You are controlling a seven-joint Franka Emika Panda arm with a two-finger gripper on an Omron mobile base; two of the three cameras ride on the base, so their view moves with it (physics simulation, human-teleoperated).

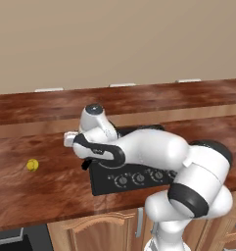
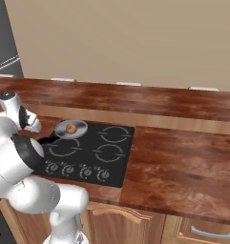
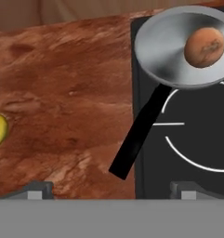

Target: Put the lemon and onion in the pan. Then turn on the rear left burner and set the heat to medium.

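Your fingers (image 3: 111, 189) are spread wide and empty above the pan's handle. The onion (image 3: 204, 46) already sits in the pan (image 3: 169, 51); the lemon (image 1: 32, 164) lies well left on bare desk (image 1: 51, 181). Swinging over, you might clip the handle, probably overhanging the stove (image 2: 88, 152) edge.

A rendered kitchen, shown by a long reddish-brown wooden countertop (image 2: 183, 143) holding a built-in black four-burner glass cooktop (image 2: 95, 152) with front knobs (image 2: 86, 172), above light wooden cabinet doors (image 2: 130, 226).
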